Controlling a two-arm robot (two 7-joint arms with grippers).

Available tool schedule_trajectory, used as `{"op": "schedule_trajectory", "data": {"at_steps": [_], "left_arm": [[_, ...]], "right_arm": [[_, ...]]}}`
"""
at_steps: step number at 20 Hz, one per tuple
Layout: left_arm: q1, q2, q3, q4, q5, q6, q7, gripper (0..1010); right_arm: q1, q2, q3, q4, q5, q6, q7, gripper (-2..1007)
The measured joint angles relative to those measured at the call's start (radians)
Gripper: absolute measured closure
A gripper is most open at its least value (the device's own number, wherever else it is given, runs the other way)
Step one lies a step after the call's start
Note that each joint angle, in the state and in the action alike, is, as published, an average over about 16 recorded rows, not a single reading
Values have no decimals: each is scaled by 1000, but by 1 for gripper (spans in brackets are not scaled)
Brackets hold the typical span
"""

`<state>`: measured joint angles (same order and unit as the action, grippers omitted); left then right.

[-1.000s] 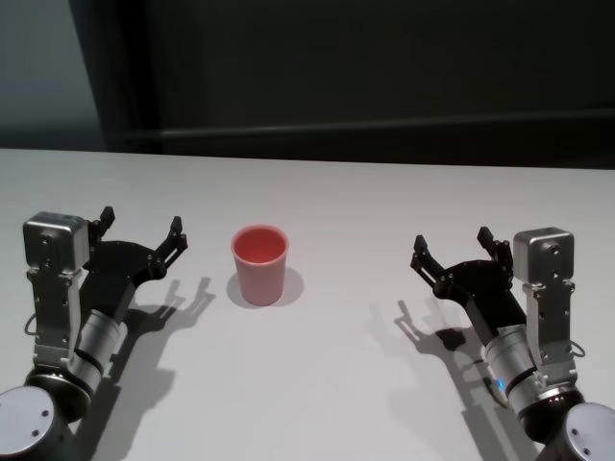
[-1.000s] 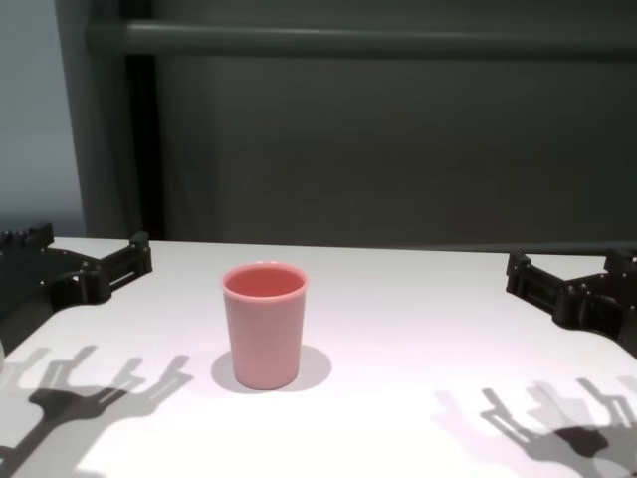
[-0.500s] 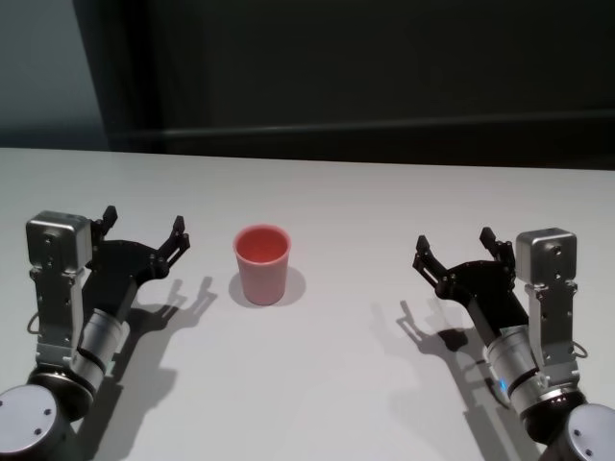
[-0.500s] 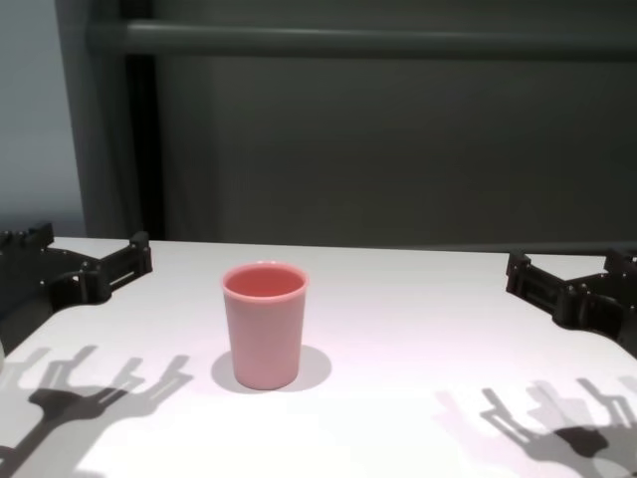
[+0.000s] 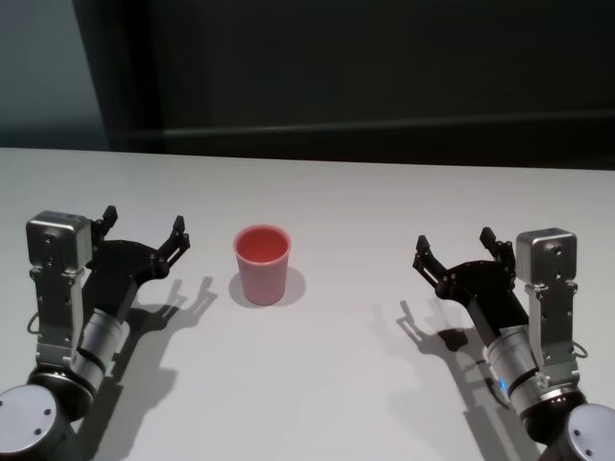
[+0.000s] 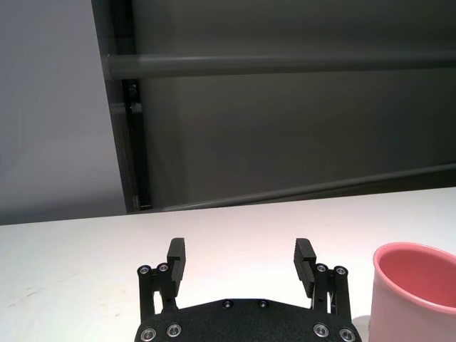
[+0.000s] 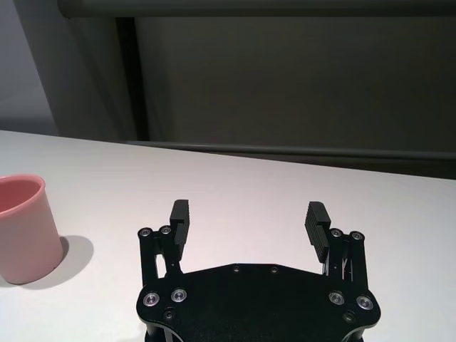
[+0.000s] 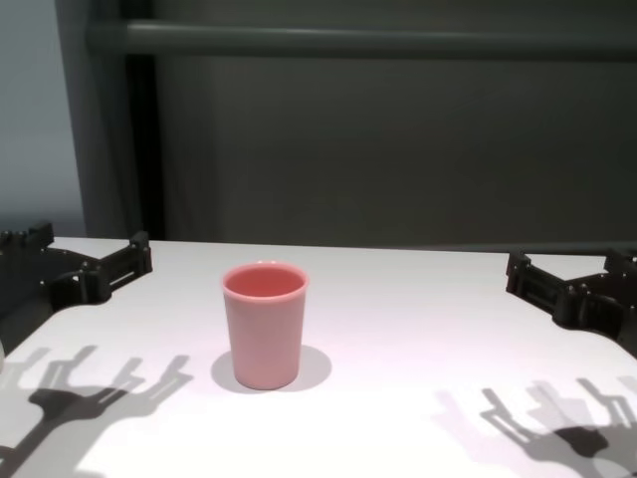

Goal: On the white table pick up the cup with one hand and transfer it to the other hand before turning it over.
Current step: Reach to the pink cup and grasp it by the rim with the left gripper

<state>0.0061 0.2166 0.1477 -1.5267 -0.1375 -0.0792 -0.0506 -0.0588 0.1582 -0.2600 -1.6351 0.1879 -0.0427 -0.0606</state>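
Note:
The pink cup (image 5: 261, 265) stands upright, mouth up, on the white table (image 5: 346, 202), a little left of centre; it also shows in the chest view (image 8: 264, 325) and at the edge of both wrist views (image 6: 417, 296) (image 7: 23, 228). My left gripper (image 5: 142, 226) hovers open just left of the cup, apart from it, with nothing between its fingers (image 6: 176, 258). Well to the right of the cup, my right gripper (image 5: 454, 245) is open and empty too, its fingertips (image 7: 314, 217) spread wide.
A dark wall with a horizontal rail (image 8: 358, 40) runs behind the table's far edge. Both arms cast shadows (image 8: 95, 388) on the near tabletop.

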Motion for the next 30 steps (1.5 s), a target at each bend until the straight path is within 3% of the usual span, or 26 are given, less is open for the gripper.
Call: {"op": "schedule_trajectory", "data": {"at_steps": [23,30], "left_arm": [[0,1,0,-1,1,0,-2,7],[-2,30,-1,-22,21,9,-38,7]], "right_arm": [[0,0,0,0,0,0,0,5],[0,0,0,0,0,0,0,5]]}}
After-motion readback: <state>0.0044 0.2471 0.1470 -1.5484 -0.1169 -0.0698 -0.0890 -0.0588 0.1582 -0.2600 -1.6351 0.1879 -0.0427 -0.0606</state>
